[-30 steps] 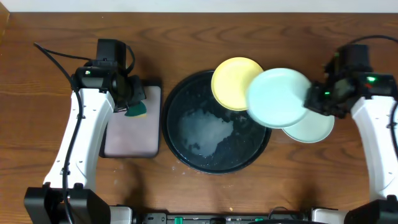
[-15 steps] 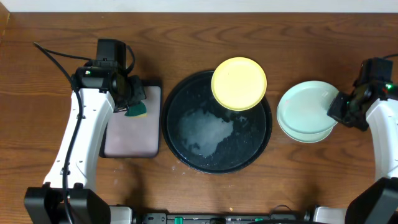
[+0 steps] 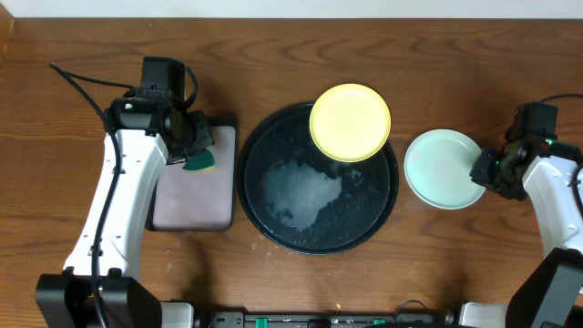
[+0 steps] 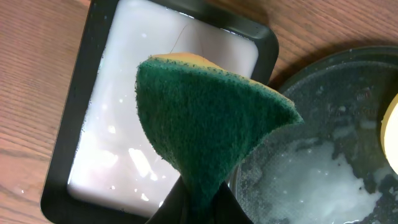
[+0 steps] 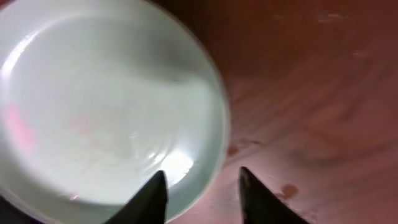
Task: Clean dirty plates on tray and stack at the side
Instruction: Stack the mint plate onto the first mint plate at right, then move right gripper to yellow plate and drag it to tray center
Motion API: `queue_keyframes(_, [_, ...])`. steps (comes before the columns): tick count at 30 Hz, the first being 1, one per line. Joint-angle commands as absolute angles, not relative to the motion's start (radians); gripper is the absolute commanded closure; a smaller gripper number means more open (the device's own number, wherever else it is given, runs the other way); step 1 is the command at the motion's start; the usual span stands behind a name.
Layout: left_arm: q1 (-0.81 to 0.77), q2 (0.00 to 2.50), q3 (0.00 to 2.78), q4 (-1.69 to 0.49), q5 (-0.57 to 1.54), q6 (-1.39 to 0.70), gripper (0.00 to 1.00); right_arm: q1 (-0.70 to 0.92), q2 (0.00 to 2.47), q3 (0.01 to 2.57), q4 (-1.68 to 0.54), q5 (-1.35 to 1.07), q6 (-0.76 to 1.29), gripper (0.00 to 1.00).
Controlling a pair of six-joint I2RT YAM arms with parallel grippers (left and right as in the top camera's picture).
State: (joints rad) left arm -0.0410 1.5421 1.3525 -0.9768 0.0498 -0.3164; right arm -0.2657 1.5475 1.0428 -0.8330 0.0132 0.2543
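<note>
Right pincer [image 5: 202, 173] has parted, leaving mint plate [image 3: 444, 167] stacked; left pincer [image 4: 202, 208] grips sponge [image 4: 211, 124].

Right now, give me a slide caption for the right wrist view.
Right gripper open astride the rim of a mint-green plate on the wooden table.

- Tray [image 3: 244, 196], centre: open from above, wet film only.
- Far-right rim: yellow plate [image 3: 350, 122] overhangs it.
- Right: narrow strip of bench [image 3: 410, 246], then stacked mint-green plates [image 3: 437, 164], with the right gripper [image 3: 483, 169] at their outer edge.
- Left: grey tray [image 3: 182, 214] just beside; left gripper [image 3: 193, 153] with sponge [image 3: 199, 163] above its far corner.
- Near side: bare bench.
</note>
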Motion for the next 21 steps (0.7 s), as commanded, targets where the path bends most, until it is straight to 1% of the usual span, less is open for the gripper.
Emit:
queue_keyframes(1, [-0.038,1.543,1.346,-0.979,0.041,-0.307,0.93,-0.253,1.552,1.107,-0.83,-0.179,0.155,0.59])
queue_keyframes(4, [-0.038,1.543,1.346,-0.979,0.041,-0.307,0.92,-0.206,1.552,1.179,-0.829,-0.261,0.14,0.56])
queue_keyframes(6, [-0.038,1.543,1.346,-0.976,0.041,-0.307,0.93,-0.152,1.559,1.238,-0.825,-0.264,0.138,0.55])
queue_keyframes(8, [-0.038,1.543,1.346,-0.971,0.041,-0.307,0.92,-0.096,1.584,1.301,-0.825,-0.252,0.124,0.49])
queue_keyframes(9, [-0.038,1.543,1.346,-0.967,0.041,-0.307,0.93,-0.068,1.605,1.337,-0.827,-0.242,0.115,0.48])
queue_keyframes(15, [-0.038,1.543,1.346,-0.961,0.041,-0.307,0.93,0.06,1.826,1.551,-0.853,-0.213,0.023,0.41])
queue_keyframes(21, [-0.038,1.543,1.346,-0.968,0.041,-0.307,0.93,0.08,2.018,1.637,-0.817,-0.196,0.017,0.41])
